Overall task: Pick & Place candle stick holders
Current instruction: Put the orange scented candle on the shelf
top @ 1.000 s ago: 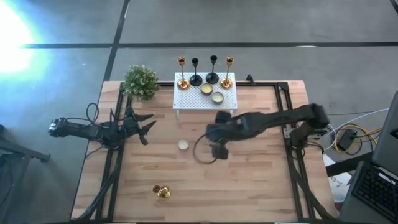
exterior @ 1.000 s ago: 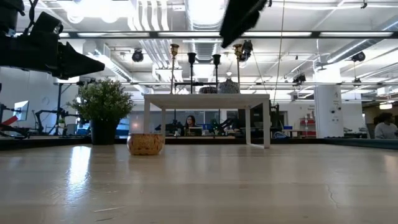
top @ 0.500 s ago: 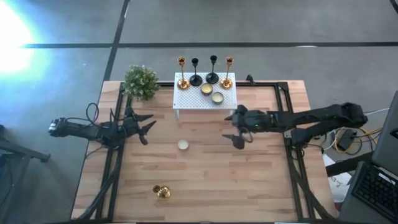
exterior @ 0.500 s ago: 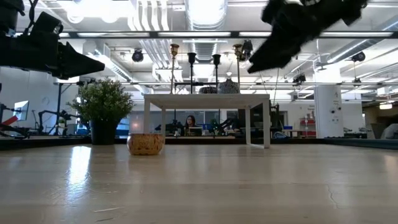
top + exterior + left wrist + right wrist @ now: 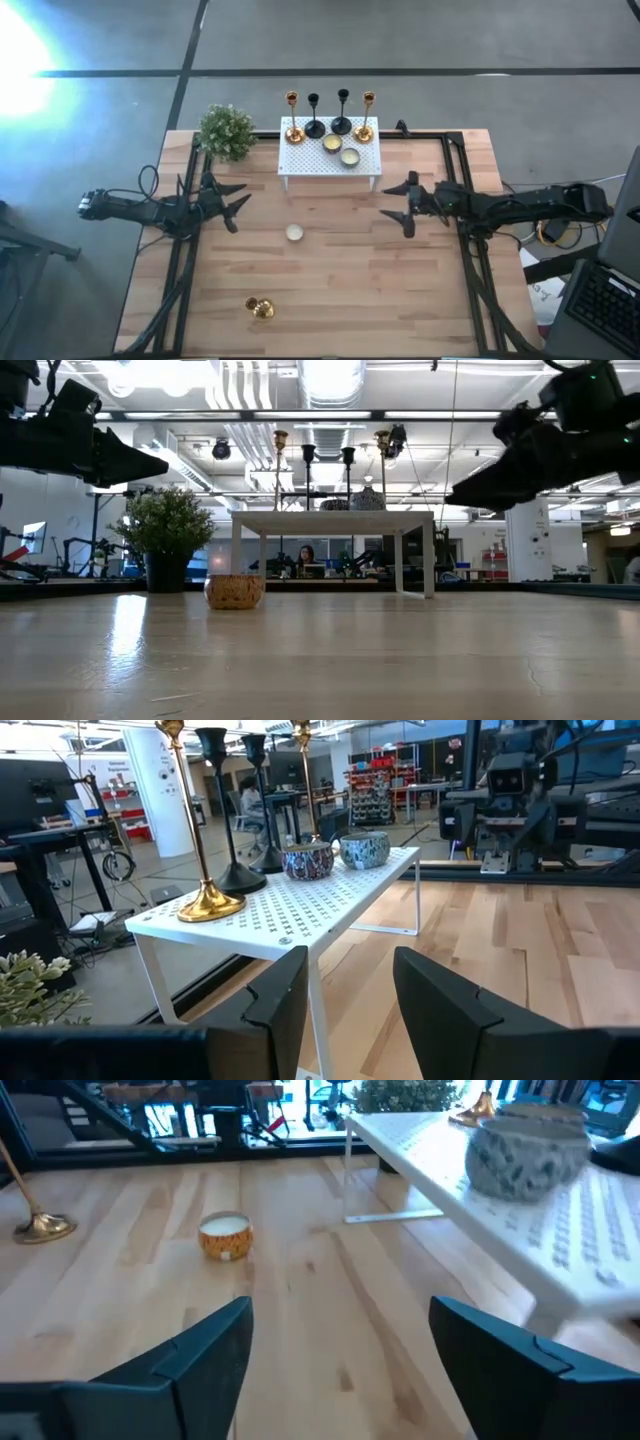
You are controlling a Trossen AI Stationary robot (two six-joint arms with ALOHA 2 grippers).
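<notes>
Four candle stick holders stand on their bases along the far edge of the white perforated rack [image 5: 330, 160]: gold [image 5: 293, 130], black [image 5: 315, 126], black [image 5: 342, 122], gold [image 5: 365, 130]. They also show in the left wrist view [image 5: 205, 902]. A fifth gold holder [image 5: 260, 308] stands upright on the table near the front left; its base shows in the right wrist view [image 5: 42, 1228]. My left gripper [image 5: 236, 200] hovers open and empty at the table's left. My right gripper [image 5: 398, 206] hovers open and empty right of the rack.
A small candle jar [image 5: 294, 233] stands mid-table in front of the rack. Two small bowls [image 5: 349, 156] sit on the rack. A green potted plant [image 5: 226, 132] stands at the far left corner. Black rails [image 5: 470, 250] run along both table sides.
My right gripper has drawn back from the middle of the table toward the right edge and a little toward the far edge, staying open and empty. My left arm and all the holders have kept still.
</notes>
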